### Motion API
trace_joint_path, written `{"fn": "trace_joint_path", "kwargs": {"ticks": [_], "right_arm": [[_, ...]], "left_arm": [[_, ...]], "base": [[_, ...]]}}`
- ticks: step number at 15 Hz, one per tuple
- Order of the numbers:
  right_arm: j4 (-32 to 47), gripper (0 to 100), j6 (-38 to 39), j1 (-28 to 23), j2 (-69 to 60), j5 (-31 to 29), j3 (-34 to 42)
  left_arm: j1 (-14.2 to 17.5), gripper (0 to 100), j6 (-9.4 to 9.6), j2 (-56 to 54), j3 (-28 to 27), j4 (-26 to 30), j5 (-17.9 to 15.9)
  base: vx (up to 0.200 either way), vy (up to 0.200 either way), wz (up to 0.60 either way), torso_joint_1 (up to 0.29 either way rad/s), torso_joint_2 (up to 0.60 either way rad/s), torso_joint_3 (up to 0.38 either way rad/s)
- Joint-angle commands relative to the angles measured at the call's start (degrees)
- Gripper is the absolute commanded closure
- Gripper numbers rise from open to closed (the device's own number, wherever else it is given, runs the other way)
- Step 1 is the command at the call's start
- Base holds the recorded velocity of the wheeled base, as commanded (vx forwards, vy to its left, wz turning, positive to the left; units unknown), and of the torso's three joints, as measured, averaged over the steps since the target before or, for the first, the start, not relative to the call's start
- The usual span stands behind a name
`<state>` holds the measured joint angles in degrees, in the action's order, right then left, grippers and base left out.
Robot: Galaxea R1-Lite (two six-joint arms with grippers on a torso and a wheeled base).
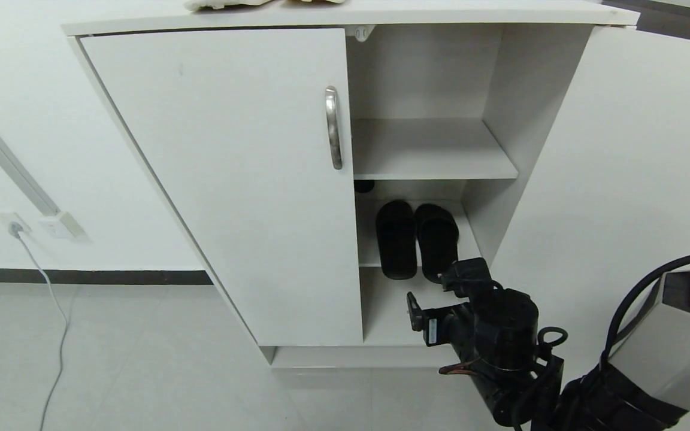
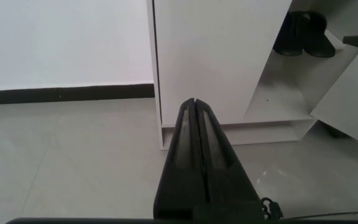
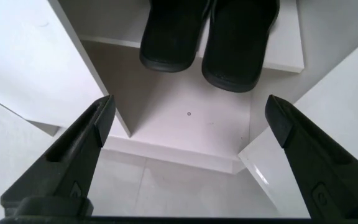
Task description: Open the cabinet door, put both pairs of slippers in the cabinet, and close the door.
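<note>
Cabinet [image 1: 417, 72], white, standing on the floor [image 1: 141, 359]: one door open, one pair of black slippers [image 1: 417, 239] inside.
Your listing, by size: right door [image 1: 620, 179], swung wide open; left door [image 1: 231, 179], shut; lower shelf [image 1: 468, 239], carrying the slippers side by side, their near ends jutting just past its front edge; right pincer [image 1: 435, 293], fingers spread wide and holding nothing, in front of the open compartment, near the slippers but apart from them; left pincer [image 2: 194, 124], fingers pressed together and holding nothing, above the floor, facing the shut door; handle [image 1: 333, 127], metal, upright at the left door's inner edge; wall socket [image 1: 14, 226], cable plugged in, on the cabinet's left.
</note>
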<state>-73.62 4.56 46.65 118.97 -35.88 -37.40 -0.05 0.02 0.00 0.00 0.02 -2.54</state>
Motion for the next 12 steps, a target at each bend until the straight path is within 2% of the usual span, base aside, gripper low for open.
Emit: {"fn": "trace_joint_path", "kwargs": {"ticks": [1, 6, 12], "right_arm": [[0.0, 0, 0.0, 0.0, 0.3, 0.0, 0.0], [0.0, 0, 0.0, -0.1, 0.4, 0.0, 0.0], [-0.1, 0, 0.0, -0.2, 0.4, -0.1, 0.0]], "left_arm": [[0.0, 100, -0.02, 0.1, 0.0, 0.0, 0.0], [0.0, 100, -0.02, 0.1, 0.0, 0.1, 0.0], [0.0, 100, -0.02, 0.1, 0.0, 0.0, 0.0]], "base": [[0.0, 0.0, 0.0, 0.0, 0.0, 0.0], [0.0, 0.0, 0.0, 0.0, 0.0, 0.0], [0.0, 0.0, 0.0, 0.003, 0.0, 0.169]]}}
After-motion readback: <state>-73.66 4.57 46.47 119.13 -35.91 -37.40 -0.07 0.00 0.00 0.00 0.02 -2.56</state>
